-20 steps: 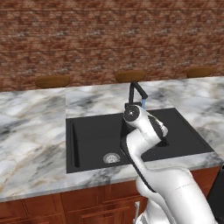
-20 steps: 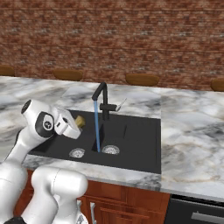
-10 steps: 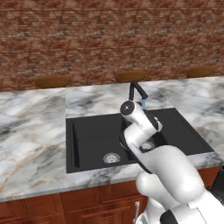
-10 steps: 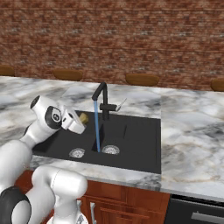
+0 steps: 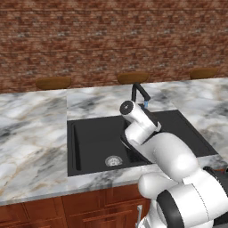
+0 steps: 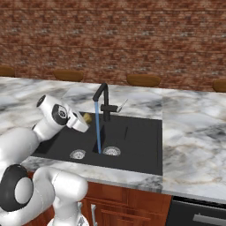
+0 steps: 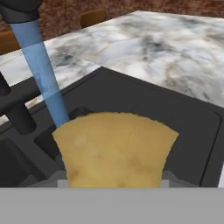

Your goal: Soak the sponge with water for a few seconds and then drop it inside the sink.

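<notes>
My tool (image 6: 87,118) is clamped shut on the yellow sponge (image 7: 114,148), holding it above the black sink (image 6: 141,145) just beside the blue water (image 6: 97,128) falling from the faucet (image 6: 102,95). I judge the soaking not yet begun; the sponge seems still short of the stream's edge. Dropping it remains.

A grey-veined marble counter (image 5: 31,129) carries a black sink (image 6: 141,145) set into it, apparently double-basined.
</notes>
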Robot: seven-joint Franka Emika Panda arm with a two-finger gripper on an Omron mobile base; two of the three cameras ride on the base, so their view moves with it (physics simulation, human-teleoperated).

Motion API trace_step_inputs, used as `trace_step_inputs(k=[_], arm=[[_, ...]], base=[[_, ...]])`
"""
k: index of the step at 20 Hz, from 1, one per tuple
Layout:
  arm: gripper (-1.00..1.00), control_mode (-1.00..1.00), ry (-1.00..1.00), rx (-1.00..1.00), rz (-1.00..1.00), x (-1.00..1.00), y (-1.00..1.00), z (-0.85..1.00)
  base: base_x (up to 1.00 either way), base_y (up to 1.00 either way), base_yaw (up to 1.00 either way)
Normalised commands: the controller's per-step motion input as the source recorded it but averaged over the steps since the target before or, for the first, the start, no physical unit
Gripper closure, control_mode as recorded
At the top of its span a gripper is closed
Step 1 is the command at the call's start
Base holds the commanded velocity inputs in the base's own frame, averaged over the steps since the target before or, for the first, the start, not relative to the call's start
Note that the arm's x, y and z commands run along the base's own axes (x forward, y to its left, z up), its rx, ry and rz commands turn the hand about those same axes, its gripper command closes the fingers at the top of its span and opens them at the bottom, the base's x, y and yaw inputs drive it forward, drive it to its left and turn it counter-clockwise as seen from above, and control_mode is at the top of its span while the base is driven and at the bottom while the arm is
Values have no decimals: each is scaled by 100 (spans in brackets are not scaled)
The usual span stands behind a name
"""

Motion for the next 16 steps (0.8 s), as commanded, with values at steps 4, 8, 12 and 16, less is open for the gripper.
trace_step_inputs(k=[4,8,12,16], arm=[[100,-100,0,0,0,23,0,-9],[100,-100,0,0,0,21,-1,-12],[100,-100,0,0,0,18,-6,-19],[100,-100,0,0,0,10,-5,-21]], base=[[0,0,0],[0,0,0],[0,0,0],[0,0,0]])
